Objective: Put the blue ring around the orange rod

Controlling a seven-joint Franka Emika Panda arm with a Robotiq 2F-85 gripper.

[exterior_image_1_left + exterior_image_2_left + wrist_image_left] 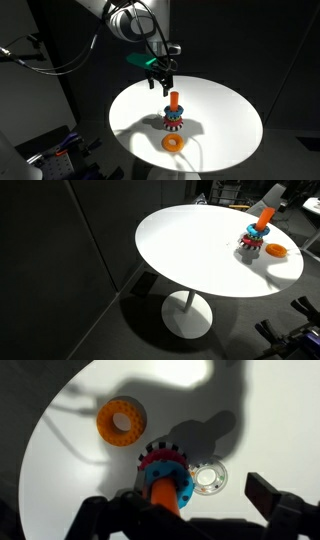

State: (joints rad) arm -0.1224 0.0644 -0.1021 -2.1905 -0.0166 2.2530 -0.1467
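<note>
The orange rod (pixel 165 496) stands upright on its round ridged base (pixel 152 458); it shows in both exterior views (pixel 172 101) (pixel 265 218). In the wrist view the blue ring (pixel 184 488) lies around the foot of the rod, on top of the base. My gripper (pixel 180 508) is open and empty, its fingers spread above and to one side of the rod's top. In an exterior view the gripper (pixel 160 80) hangs just above and beside the rod. In the other exterior view the gripper is out of view.
A yellow-orange ring (pixel 121 422) lies flat on the round white table (pixel 230 115) beside the base; it shows in both exterior views (pixel 175 143) (pixel 276 250). A small clear disc (pixel 207 478) lies next to the base. The surroundings are dark.
</note>
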